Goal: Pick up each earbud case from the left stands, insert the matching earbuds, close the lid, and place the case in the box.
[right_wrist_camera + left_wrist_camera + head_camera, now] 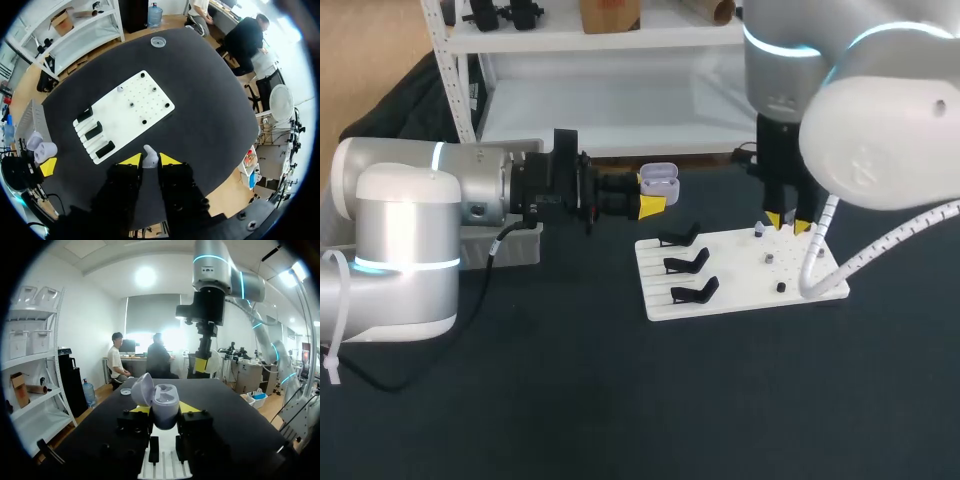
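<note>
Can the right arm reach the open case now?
Likely yes: the case, lid open, sits in the left gripper, with nothing between it and the right gripper, which holds an earbud.

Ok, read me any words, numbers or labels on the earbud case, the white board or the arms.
Earbud case in the left pincer: no text shows.
Earbud in the right pincer: none.
White board: none, only pegs and holes.
Right arm: an embossed mark, too blurred to read.
</note>
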`<state>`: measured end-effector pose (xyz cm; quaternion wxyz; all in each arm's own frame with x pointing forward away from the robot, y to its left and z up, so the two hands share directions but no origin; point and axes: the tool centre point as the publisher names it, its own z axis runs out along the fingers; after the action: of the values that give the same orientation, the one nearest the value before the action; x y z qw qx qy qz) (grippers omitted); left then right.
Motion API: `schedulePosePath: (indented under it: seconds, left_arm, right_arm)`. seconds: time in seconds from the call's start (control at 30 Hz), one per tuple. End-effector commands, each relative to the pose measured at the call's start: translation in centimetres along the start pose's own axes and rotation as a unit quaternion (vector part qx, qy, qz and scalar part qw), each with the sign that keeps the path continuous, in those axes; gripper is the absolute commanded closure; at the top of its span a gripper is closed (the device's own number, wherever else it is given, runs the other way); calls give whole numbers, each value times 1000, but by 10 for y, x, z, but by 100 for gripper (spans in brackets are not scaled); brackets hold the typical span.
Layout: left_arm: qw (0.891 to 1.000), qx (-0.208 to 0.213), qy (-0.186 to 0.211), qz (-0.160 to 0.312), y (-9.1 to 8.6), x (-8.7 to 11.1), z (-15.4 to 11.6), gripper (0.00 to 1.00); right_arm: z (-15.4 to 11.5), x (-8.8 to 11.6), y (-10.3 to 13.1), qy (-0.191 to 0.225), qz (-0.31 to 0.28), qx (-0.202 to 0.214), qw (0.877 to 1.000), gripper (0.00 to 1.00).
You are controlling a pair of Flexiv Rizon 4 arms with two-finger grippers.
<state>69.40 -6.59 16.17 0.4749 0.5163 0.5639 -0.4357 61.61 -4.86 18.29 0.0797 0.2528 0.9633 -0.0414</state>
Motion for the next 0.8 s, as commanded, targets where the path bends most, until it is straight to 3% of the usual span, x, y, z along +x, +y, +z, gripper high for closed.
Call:
schedulePosePath:
  seconds: [0.03, 0.13, 0.4, 0.8]
  left_arm:
    - [1000, -2, -1, 1, -1, 1, 0, 100]
    - [1000, -2, -1, 1, -1, 1, 0, 100]
    - [1000, -2, -1, 1, -1, 1, 0, 100]
    - [1000, -2, -1, 1, -1, 1, 0, 100]
  right_arm:
    - [0, 0, 0, -1, 1, 0, 1000, 100]
    - [-11, 10, 15, 17, 57, 3, 998, 100]
    - [-39, 25, 50, 31, 132, -7, 991, 100]
    - [-58, 18, 107, 7, 104, -30, 994, 100]
